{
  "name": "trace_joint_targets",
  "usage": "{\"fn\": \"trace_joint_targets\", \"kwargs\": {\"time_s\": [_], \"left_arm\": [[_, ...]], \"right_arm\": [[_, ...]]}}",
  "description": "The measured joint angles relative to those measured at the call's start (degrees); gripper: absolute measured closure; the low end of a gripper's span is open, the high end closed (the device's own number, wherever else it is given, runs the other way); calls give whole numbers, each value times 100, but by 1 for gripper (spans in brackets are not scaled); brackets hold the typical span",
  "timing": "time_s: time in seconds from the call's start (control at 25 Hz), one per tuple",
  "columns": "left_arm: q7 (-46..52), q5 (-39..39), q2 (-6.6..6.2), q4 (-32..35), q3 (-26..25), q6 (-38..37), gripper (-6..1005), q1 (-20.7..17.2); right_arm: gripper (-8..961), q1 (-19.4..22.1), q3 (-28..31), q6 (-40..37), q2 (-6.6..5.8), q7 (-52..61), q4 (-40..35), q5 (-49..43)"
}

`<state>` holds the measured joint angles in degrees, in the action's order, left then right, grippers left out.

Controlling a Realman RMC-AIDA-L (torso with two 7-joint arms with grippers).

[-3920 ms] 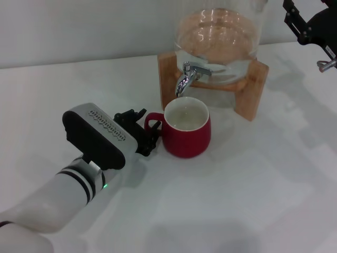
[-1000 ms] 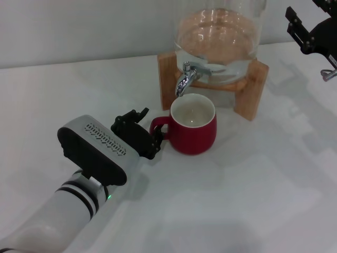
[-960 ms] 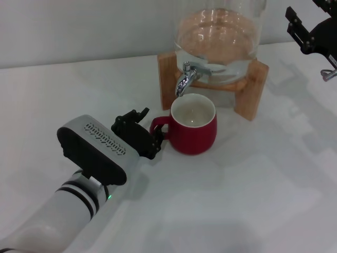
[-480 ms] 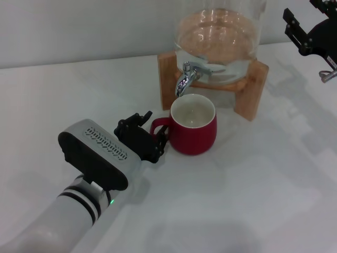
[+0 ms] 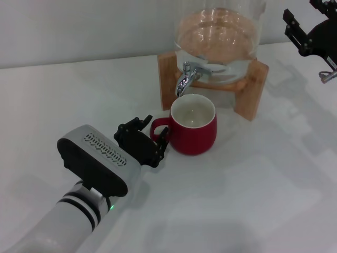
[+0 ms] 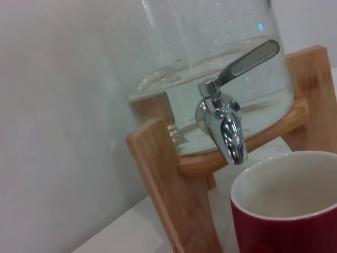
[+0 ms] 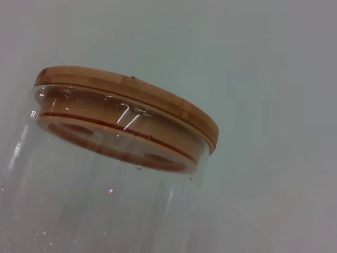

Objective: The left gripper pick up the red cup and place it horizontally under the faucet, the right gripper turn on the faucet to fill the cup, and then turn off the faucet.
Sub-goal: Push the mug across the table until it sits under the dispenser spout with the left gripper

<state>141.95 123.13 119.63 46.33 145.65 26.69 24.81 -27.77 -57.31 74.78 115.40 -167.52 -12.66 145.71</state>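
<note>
You had the red cup (image 5: 193,125) standing upright on the white table (image 5: 253,190), directly beneath the spout of the faucet (image 5: 187,75), with its white inside facing up. From the head view, the cup's interior looked pale and you could not tell whether any water lay in it. Its loop handle pointed toward the left tool (image 5: 149,138), whose short black fingers sat spread on either side of that handle, close to it but not visibly clamped.

Behind the cup, the glass jar (image 5: 221,37) sat in its wooden stand (image 5: 251,89), and the left wrist view showed water filling only the jar's lower part, its surface line above the faucet's mount. The faucet's lever angled up and away from the spout. The right wrist view showed the jar's wooden lid (image 7: 131,97) seated on its rim.

Your right tool (image 5: 310,34) hung at the upper right edge of the head view, well apart from the faucet and beyond the stand's right post; you could not tell how its fingers stood. The table in front of the cup and to its right lay open. The cup's rim sat just below the spout tip, near the stand's left post.
</note>
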Motion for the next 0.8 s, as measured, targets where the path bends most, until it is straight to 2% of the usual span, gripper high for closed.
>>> {"fn": "trace_joint_targets", "kwargs": {"time_s": [0.8], "left_arm": [[-368,1,3,173,-2,-7,578,-240]], "right_arm": [[320,23,0,-52,0,0,0,-47]]}}
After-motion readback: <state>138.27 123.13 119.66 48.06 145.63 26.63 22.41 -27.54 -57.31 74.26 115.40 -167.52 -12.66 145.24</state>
